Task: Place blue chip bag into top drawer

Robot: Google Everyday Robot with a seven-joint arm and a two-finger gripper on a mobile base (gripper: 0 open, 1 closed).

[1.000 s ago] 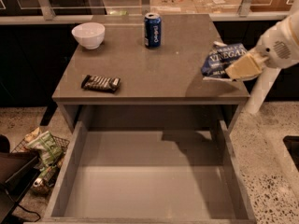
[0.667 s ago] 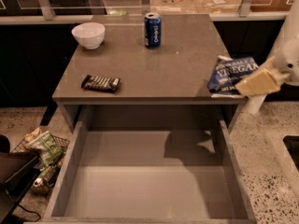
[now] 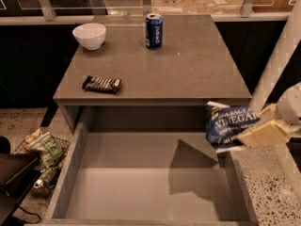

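The blue chip bag (image 3: pixel 228 125), dark blue foil with white lettering, hangs in the air over the right side wall of the open top drawer (image 3: pixel 141 173). My gripper (image 3: pixel 256 131) is at the right of the view, shut on the bag's right end with its cream-coloured fingers (image 3: pixel 263 134). The drawer is pulled out below the table top, and its flat grey bottom shows the bag's shadow.
On the grey table top (image 3: pixel 188 65) stand a white bowl (image 3: pixel 89 35), a blue soda can (image 3: pixel 154 30) and a black-and-white candy bar (image 3: pixel 101 84). A wire basket of snack packets (image 3: pixel 42 149) sits on the floor to the left. A white post (image 3: pixel 277 60) rises at right.
My gripper has carried the chip bag from above the table's right edge forward and down, to over the drawer's right side.
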